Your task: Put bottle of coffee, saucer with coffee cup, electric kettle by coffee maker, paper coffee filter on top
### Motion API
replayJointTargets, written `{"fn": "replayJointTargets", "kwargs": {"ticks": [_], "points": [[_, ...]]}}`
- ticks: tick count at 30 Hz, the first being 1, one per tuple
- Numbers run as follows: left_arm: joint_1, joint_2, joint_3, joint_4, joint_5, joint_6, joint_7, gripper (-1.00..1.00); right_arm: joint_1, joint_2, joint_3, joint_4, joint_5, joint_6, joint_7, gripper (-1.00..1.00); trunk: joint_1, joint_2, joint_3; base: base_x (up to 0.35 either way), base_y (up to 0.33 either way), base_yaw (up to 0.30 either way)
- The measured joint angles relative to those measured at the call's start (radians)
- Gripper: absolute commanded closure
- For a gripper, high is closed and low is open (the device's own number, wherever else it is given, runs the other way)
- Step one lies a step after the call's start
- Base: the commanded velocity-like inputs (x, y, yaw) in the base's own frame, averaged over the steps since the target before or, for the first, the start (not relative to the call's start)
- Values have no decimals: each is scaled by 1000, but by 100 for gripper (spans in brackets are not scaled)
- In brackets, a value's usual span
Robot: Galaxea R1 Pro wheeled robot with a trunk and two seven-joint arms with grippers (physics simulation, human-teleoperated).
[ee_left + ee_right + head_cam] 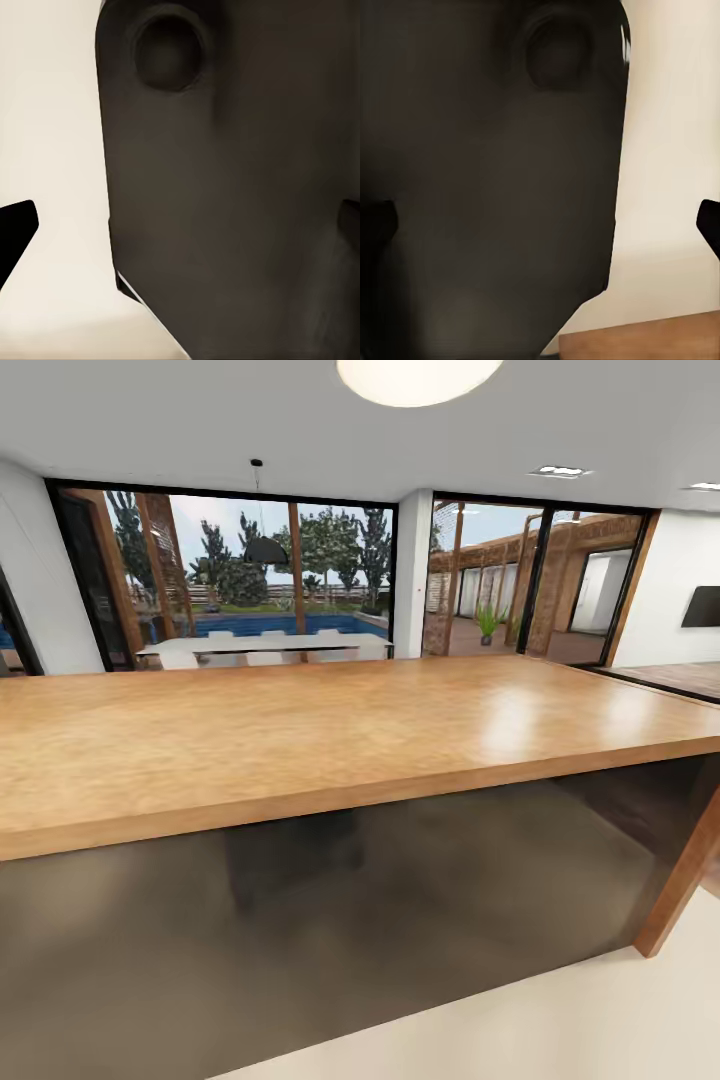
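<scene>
both wrist views sit close against a dark robot body panel (225, 195), fingertips cut off at the edges, so whether either gripper is open cannot be told. a wooden island countertop (300, 740) fills the foreground before the glass doors (250, 580).

Long wooden table (300, 740) cut off by head view's left and right edges. Dark rounded robot body panel (240, 195) blocks most of left wrist view; beside it, left hand's black fingertip (15, 232) cropped at frame edge, grip state unclear. Right hand's fingertip (709, 225) likewise cropped.
</scene>
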Motion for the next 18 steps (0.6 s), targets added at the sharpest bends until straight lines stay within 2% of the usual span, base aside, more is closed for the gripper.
{"fn": "replayJointTargets", "kwargs": {"ticks": [8,12,18], "points": [[1,-1,-2,-11,3,-3,-2,-100,-16,44,-2,-44,0,-13,3,-100,0,0,0,0,0,0],[0,-1,-3,-12,2,-4,-2,-100,-17,46,-1,-67,3,-15,3,-100,0,0,0,0,-85,89],[0,-1,-3,-15,2,-4,-1,-100,-17,45,-1,-71,4,-15,3,-100,0,0,-4,0,-253,234]]}}
